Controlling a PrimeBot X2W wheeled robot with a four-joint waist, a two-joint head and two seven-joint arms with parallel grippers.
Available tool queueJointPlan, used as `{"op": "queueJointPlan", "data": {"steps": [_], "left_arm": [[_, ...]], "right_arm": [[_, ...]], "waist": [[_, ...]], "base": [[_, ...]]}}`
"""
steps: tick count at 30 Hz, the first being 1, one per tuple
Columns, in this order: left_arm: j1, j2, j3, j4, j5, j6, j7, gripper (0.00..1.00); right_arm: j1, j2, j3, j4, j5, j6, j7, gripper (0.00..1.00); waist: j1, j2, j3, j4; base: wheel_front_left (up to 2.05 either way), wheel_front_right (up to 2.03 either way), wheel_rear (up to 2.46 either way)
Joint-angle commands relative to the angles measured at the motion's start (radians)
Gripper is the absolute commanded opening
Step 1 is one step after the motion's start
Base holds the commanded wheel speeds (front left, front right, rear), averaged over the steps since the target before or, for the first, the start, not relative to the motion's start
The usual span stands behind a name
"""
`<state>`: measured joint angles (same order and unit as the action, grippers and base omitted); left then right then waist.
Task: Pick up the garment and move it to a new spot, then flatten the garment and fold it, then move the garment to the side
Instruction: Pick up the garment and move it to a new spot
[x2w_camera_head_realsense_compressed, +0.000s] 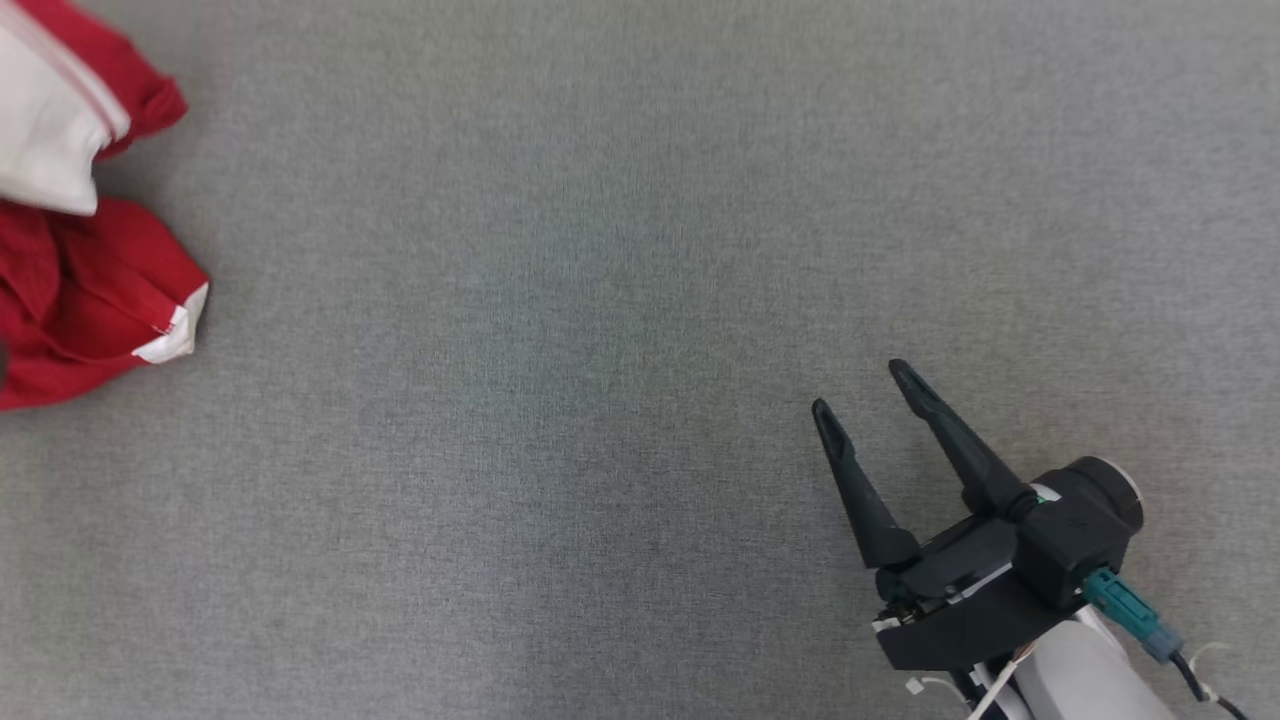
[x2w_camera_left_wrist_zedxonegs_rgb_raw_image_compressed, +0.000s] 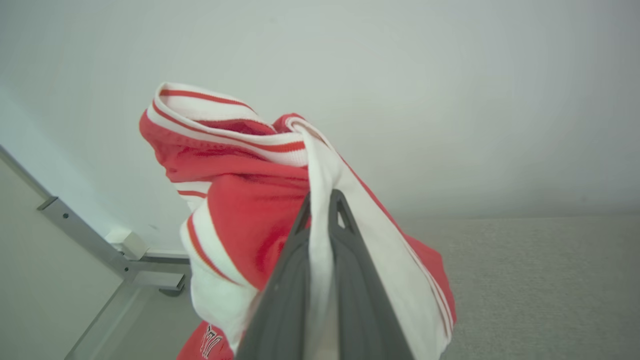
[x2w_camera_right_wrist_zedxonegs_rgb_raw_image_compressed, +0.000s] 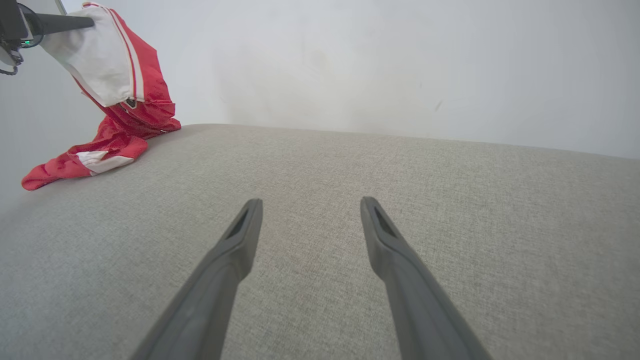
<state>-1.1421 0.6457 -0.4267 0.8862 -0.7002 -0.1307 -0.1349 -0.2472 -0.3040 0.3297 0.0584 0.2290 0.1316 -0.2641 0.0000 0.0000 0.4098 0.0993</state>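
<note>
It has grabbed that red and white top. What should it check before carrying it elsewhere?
1. Left gripper shut on the red and white sports garment: ok.
2. Garment lifted wholly off the grey fabric surface: not ok, its lower part lies there.
3. Right gripper open, apart from the garment: ok.
4. Bare surface ahead for setting down: ok.
5. Grip firm enough for carrying: cannot tell.

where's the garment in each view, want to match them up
Head view: garment at the left edge, upper half, partly cut off.
Left wrist view: garment at centre, a white strip clamped in the shut left gripper.
Right wrist view: garment in the top left corner, top end lifted, lower end on the grey surface.
Shared landmark: the grey surface beneath it.
</note>
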Motion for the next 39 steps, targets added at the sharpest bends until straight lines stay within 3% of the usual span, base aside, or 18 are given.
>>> {"op": "queueJointPlan", "data": {"steps": [1, 6, 20, 25, 32, 33, 39], "left_arm": [[-0.016, -0.003, -0.012, -0.019, 0.010, 0.001, -0.005, 0.00], [-0.052, -0.033, -0.069, -0.127, 0.011, 0.001, -0.002, 0.00], [0.077, -0.276, -0.192, -0.318, -0.011, 0.015, -0.017, 0.00], [0.182, -0.371, -0.225, -0.332, -0.042, 0.017, -0.063, 0.00], [0.304, -0.459, -0.244, -0.316, -0.063, 0.016, -0.113, 0.00], [0.378, -0.486, -0.233, -0.301, -0.074, 0.017, -0.125, 0.00], [0.508, -0.506, -0.187, -0.301, -0.040, 0.018, -0.132, 0.00]], "right_arm": [[-0.002, 0.012, 0.004, 0.005, 0.006, -0.002, 0.000, 1.00], [0.001, 0.044, 0.003, 0.020, 0.011, -0.002, 0.000, 1.00], [0.024, 0.109, -0.016, 0.047, 0.020, -0.002, 0.000, 1.00], [0.026, 0.121, -0.021, 0.056, 0.022, -0.002, 0.000, 1.00], [0.049, 0.124, -0.027, 0.071, 0.022, -0.002, 0.000, 1.00], [0.062, 0.124, -0.026, 0.077, 0.024, -0.002, 0.000, 1.00], [0.089, 0.129, -0.035, 0.085, 0.027, -0.002, 0.000, 1.00]], "waist": [[0.0000, 0.0000, -0.039, -0.007], [0.0000, 0.0000, -0.080, -0.025], [0.0000, 0.0000, -0.159, -0.143], [0.0000, 0.0000, -0.183, -0.191], [0.0000, 0.0000, -0.225, -0.239], [0.0000, 0.0000, -0.249, -0.255], [0.0000, 0.0000, -0.285, -0.266]], "base": [[0.00, 0.00, 0.00], [0.00, 0.00, 0.00], [0.00, 0.00, 0.00], [0.00, 0.00, 0.00], [0.00, 0.00, 0.00], [0.00, 0.00, 0.00], [0.00, 0.00, 0.00]]}}
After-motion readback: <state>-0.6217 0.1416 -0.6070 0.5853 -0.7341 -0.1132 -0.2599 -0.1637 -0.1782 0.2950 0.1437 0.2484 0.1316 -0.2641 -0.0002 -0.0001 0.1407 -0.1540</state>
